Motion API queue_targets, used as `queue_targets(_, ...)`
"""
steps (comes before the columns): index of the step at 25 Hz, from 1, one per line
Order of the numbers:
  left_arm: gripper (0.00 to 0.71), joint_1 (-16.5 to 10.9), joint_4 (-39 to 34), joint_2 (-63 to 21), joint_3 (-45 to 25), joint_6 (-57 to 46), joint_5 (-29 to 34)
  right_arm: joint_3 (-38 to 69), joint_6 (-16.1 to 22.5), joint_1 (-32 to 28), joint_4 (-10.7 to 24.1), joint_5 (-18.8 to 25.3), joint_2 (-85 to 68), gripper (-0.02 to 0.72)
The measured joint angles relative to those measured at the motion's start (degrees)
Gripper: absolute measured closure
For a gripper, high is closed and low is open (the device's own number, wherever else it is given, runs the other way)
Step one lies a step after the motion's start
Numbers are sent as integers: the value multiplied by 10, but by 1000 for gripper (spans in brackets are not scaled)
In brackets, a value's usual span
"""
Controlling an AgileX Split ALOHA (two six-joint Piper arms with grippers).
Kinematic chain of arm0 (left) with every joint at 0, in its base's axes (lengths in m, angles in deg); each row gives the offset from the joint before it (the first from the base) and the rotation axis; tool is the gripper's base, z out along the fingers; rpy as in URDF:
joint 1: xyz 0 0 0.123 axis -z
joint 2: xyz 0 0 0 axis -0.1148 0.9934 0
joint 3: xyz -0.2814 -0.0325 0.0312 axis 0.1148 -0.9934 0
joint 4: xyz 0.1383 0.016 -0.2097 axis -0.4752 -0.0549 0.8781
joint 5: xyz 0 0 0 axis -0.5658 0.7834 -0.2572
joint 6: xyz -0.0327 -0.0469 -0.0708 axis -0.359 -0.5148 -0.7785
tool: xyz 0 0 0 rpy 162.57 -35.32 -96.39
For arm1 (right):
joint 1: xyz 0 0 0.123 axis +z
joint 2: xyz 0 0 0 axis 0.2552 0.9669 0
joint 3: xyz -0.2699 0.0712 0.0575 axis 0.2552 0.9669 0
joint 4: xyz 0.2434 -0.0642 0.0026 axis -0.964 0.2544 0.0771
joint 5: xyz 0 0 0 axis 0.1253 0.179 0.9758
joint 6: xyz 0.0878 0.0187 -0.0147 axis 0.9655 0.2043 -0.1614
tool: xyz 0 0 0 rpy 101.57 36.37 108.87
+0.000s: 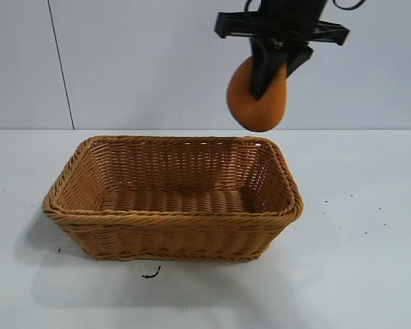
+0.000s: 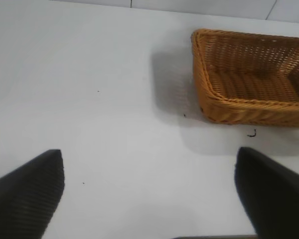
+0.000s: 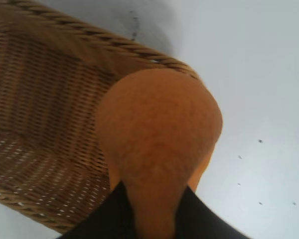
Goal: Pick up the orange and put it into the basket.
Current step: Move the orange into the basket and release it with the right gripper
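Aloft, right tool (image 1: pixel 268 68) grips the orange (image 1: pixel 257 99) above the basket (image 1: pixel 171 236).

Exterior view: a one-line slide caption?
Right gripper holds the orange in the air above the basket's far right corner.

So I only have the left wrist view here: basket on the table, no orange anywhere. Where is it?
Observer: The orange is in the air, clamped in the right gripper, above the far right corner of the basket.
Operator: Is it over the inside yet?
Observer: The right wrist view puts it over the corner rim, partly over the table.
Operator: Anything inside the basket?
Observer: No, the exterior view shows only bare weave.
Operator: And my arm?
Observer: The left gripper is open above bare table, out of the exterior view.
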Motion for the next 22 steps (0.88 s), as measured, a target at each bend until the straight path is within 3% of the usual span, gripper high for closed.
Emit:
queue_targets(9, 44, 0, 0, 0, 0, 0, 0, 0, 4, 77, 0, -39, 76, 650)
queue_targets(18, 44, 0, 0, 0, 0, 0, 0, 0, 15, 84, 0, -84, 154, 650)
queue_targets(20, 44, 0, 0, 0, 0, 0, 0, 0, 20, 84, -1, -84, 157, 596)
queue_targets(22, 44, 0, 0, 0, 0, 0, 0, 0, 20, 84, -1, -85, 157, 435)
